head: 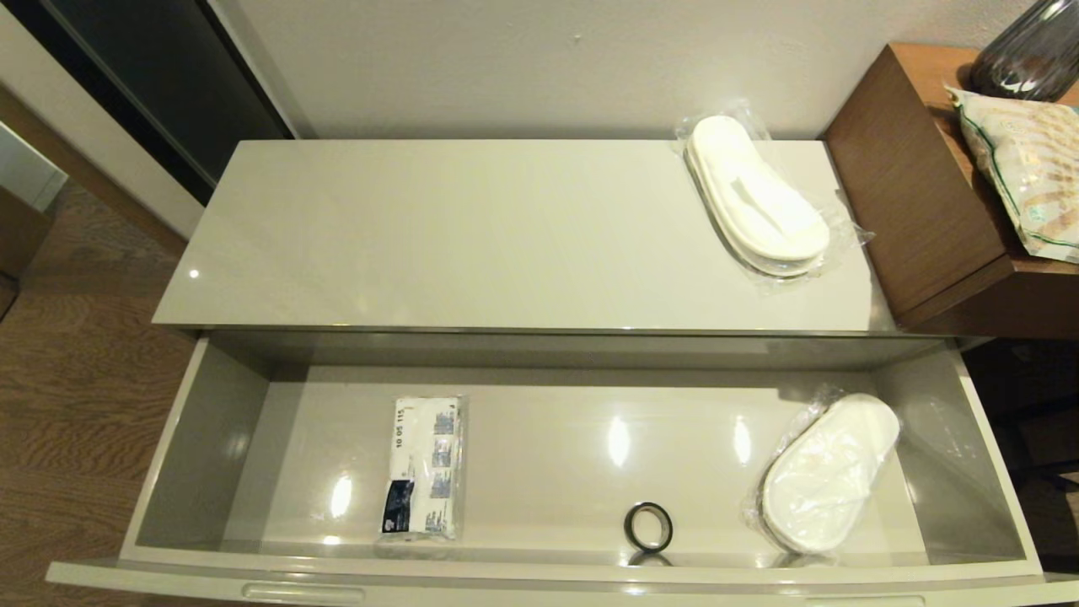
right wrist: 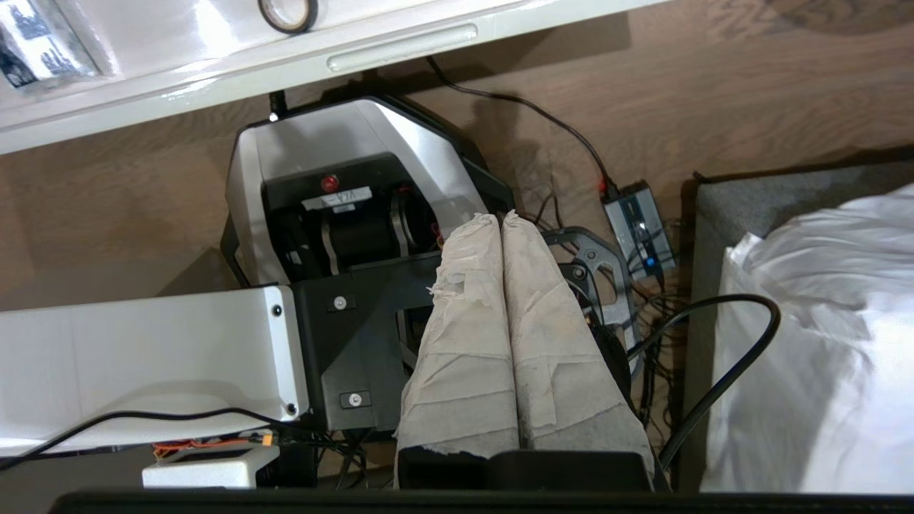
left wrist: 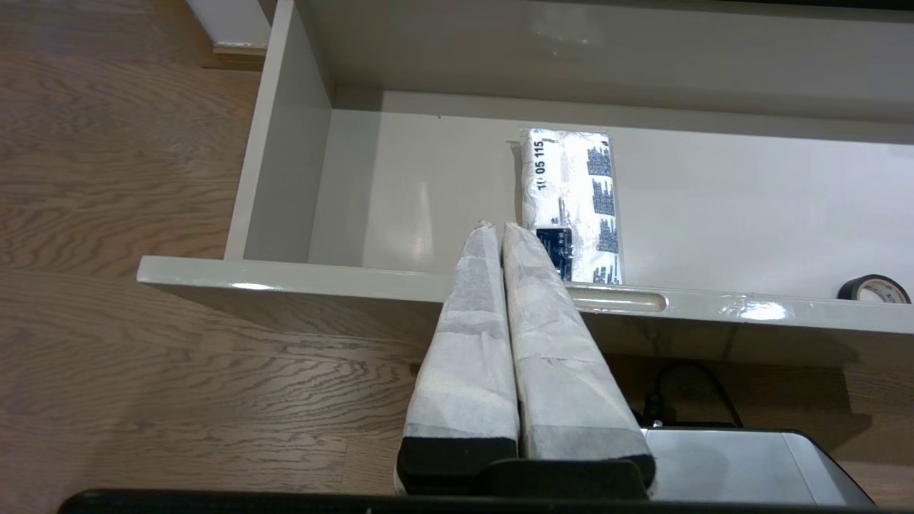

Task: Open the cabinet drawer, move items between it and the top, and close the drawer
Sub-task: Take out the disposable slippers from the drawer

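The cabinet drawer is pulled fully out below the glossy cream top. One bagged pair of white slippers lies on the top at its right end. A second bagged pair lies inside the drawer at the right. My left gripper is shut and empty, hovering just in front of the drawer's front edge near a recessed slot. My right gripper is shut and empty, held low over the robot base, away from the drawer. Neither arm shows in the head view.
A white packet with blue print and a small black ring lie on the drawer floor. A brown wooden side table with a bag and a dark vase stands right of the cabinet. Cables and a bed edge lie near the right arm.
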Controlling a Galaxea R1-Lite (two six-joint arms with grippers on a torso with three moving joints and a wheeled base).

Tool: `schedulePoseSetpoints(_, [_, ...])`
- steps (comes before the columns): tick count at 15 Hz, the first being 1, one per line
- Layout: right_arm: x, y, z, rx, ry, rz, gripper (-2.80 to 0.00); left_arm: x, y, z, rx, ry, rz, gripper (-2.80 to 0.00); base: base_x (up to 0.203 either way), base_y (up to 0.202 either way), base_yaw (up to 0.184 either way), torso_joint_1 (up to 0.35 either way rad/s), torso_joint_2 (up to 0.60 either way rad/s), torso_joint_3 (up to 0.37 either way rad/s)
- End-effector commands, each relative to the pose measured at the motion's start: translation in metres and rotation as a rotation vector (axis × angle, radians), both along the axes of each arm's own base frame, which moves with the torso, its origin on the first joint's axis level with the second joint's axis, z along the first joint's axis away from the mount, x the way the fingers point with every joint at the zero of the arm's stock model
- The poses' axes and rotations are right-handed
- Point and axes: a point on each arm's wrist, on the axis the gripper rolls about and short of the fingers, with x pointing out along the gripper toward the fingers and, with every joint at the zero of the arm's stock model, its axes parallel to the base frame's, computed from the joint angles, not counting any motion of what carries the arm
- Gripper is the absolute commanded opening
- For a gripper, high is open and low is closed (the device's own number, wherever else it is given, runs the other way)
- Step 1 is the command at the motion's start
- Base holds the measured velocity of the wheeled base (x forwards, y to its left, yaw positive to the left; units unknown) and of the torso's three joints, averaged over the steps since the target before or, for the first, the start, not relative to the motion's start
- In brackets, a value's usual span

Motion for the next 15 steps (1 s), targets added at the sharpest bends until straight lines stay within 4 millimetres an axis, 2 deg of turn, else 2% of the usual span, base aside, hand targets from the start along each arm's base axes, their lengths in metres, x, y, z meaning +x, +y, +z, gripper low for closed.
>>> schedulePoseSetpoints(1, [-0.006, -0.001, -0.003, 0.004, -0.017, 0.002, -2.8, 0.0, 0.0, 0.0, -0.001, -0.001, 0.0, -2.8, 0.0, 0.0, 0.0, 0.0, 0.0, 0.0])
schedulePoseSetpoints(4, [-0.008, -0.001, -0.004, 0.026, -0.013, 0.012, -2.8, 0.0, 0.0, 0.0, -0.001, -0.001, 0.0, -2.8, 0.0, 0.0, 0.0, 0.0, 0.0, 0.0])
schedulePoseSetpoints(10, [-0.047, 0.003, -0.026, 0.063, -0.019, -0.07, -2.8, 0.0, 0.0, 0.0, 0.0, -0.001, 0.0, -2.8, 0.0, 0.0, 0.0, 0.0, 0.0, 0.0])
schedulePoseSetpoints(12, [-0.056, 0.003, -0.028, 0.064, -0.01, -0.07, -2.8, 0.0, 0.0, 0.0, -0.001, -0.001, -0.001, -2.8, 0.0, 0.0, 0.0, 0.0, 0.0, 0.0])
schedulePoseSetpoints(15, [-0.051, 0.004, -0.032, 0.065, 0.028, -0.068, -2.8, 0.0, 0.0, 0.0, -0.001, -0.001, 0.0, -2.8, 0.0, 0.0, 0.0, 0.0, 0.0, 0.0])
